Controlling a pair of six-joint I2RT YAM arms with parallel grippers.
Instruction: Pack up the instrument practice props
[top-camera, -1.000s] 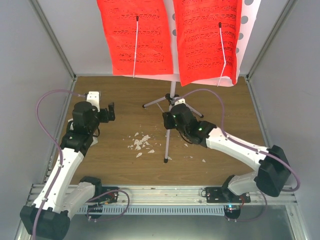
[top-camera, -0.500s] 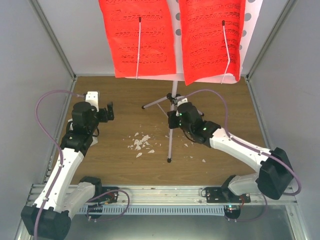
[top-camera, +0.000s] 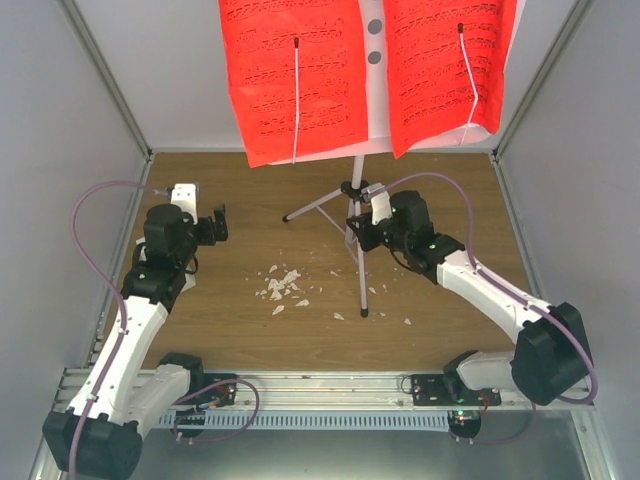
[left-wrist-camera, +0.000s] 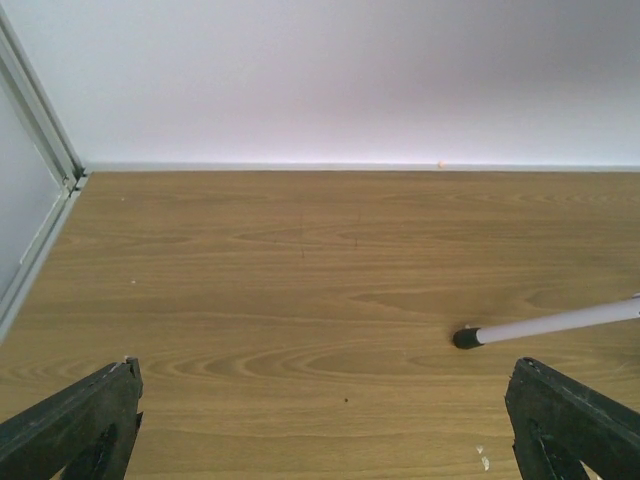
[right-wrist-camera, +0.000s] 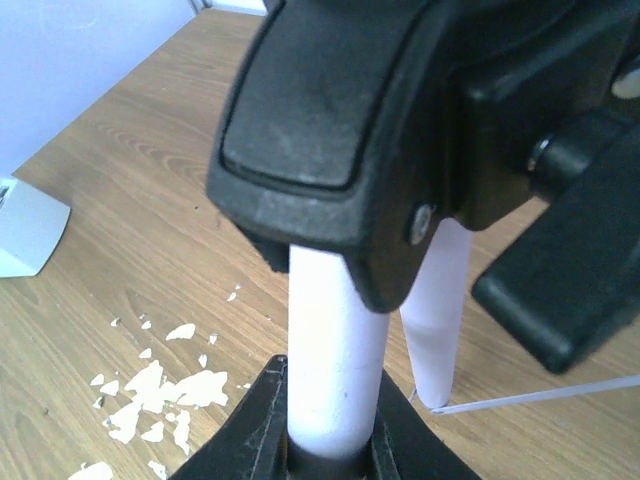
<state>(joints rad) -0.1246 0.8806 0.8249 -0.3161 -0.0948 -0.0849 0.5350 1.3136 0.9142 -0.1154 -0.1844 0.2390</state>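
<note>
The music stand's pale perforated plate (top-camera: 375, 60) hangs at the top of the top view, with two red sheets (top-camera: 295, 80) on it. Its silver tripod legs (top-camera: 362, 285) spread over the wooden floor. My right gripper (top-camera: 362, 228) is shut on the stand's white pole (right-wrist-camera: 335, 340), just under the black collar (right-wrist-camera: 340, 130), with its fingers (right-wrist-camera: 250, 440) pressed on both sides of the pole. My left gripper (top-camera: 213, 227) stands open and empty at the left, beside the small white metronome (top-camera: 184, 194). One black-tipped leg end (left-wrist-camera: 470, 337) lies ahead of the left gripper (left-wrist-camera: 320, 430).
White crumbs (top-camera: 283, 285) are scattered on the floor between the arms and also appear in the right wrist view (right-wrist-camera: 150, 390). Grey walls enclose the floor on the left, back and right. A metal rail (top-camera: 320, 385) runs along the near edge.
My right gripper has closed on the stand's pole and moved right. The whole stand, with plate, sheets and legs, has shifted right with it. The left arm has not moved.
</note>
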